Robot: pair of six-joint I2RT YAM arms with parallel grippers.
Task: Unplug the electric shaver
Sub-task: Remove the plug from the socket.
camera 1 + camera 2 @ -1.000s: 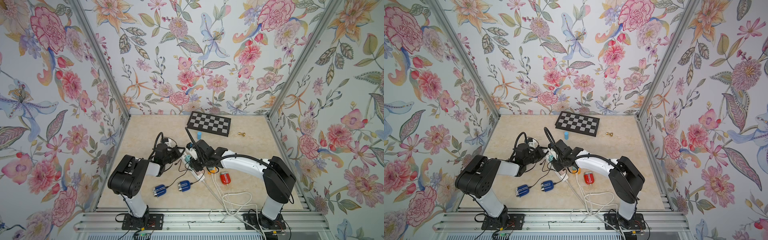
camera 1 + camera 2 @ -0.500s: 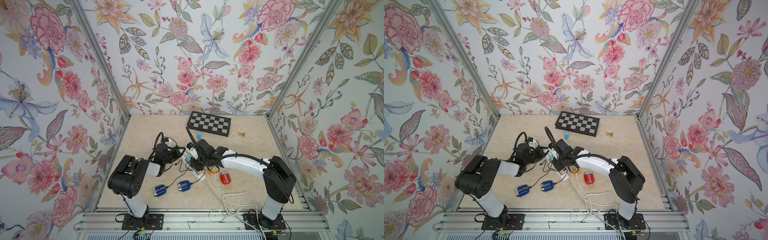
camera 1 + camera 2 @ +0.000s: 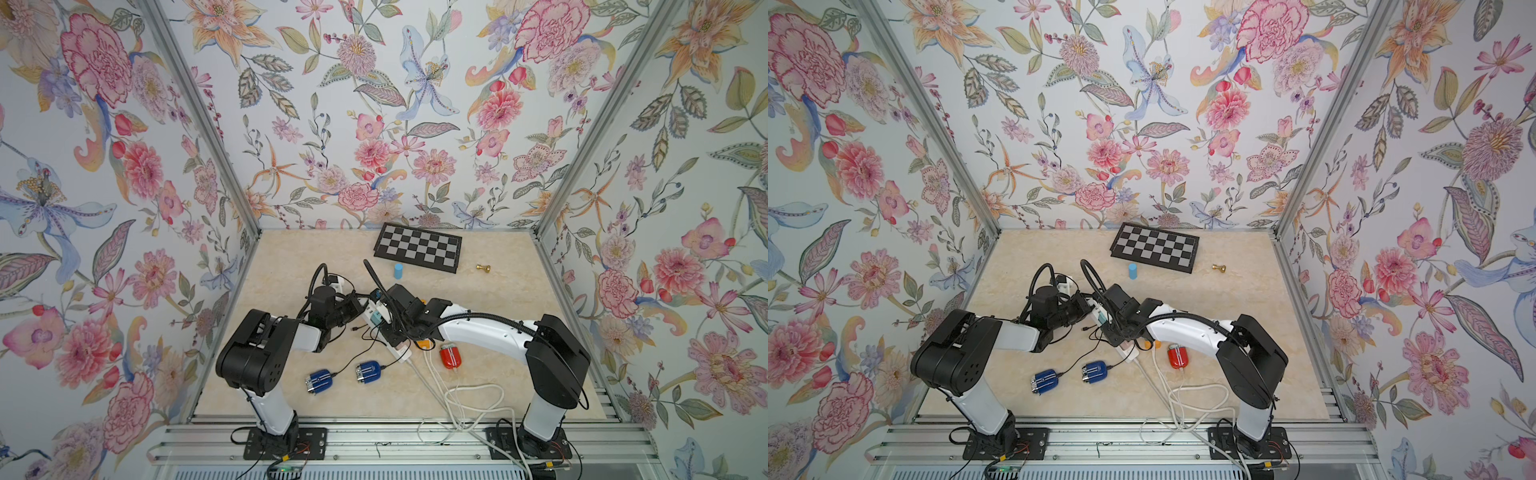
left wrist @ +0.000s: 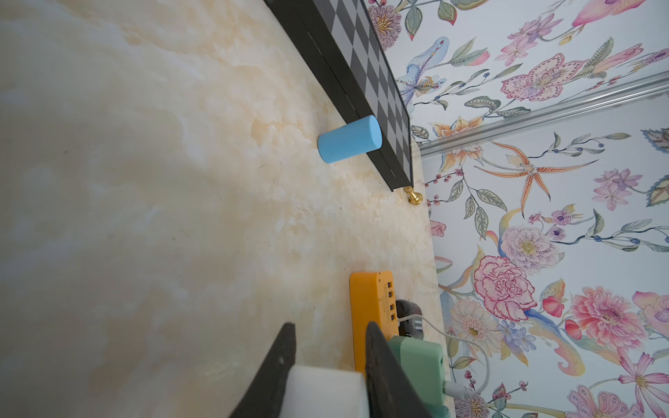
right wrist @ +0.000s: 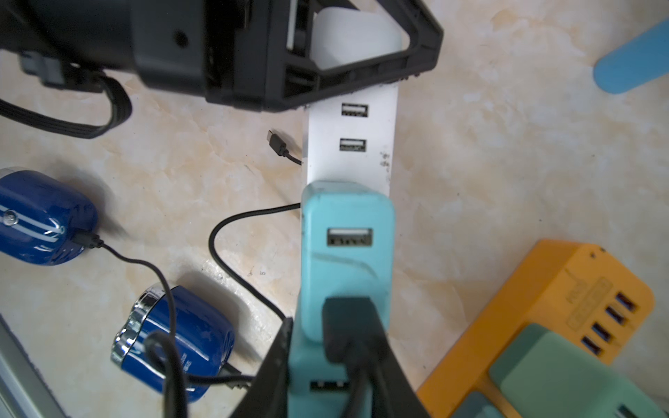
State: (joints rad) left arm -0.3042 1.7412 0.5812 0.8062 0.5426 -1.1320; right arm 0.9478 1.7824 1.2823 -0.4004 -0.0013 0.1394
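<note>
Blue shavers (image 3: 368,371) number two, red shaver (image 3: 451,356) one; left claw (image 4: 330,336) clamps white strip (image 5: 349,144), right claw (image 5: 331,325) teal adapter (image 5: 347,260).

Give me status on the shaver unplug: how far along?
Done: left pincer clamps the white power strip; right pincer grips the teal adapter. In hand: bracing for the pull. Remaining: black plug sits in the adapter; both blue shavers have cables attached.

No legible text anywhere, embossed label panel on orange USB hub (image 5: 564,289) too blurred to read, small pale print on blue shaver (image 5: 181,343) unreadable, dark specks on white power strip (image 5: 349,144) not decipherable
</note>
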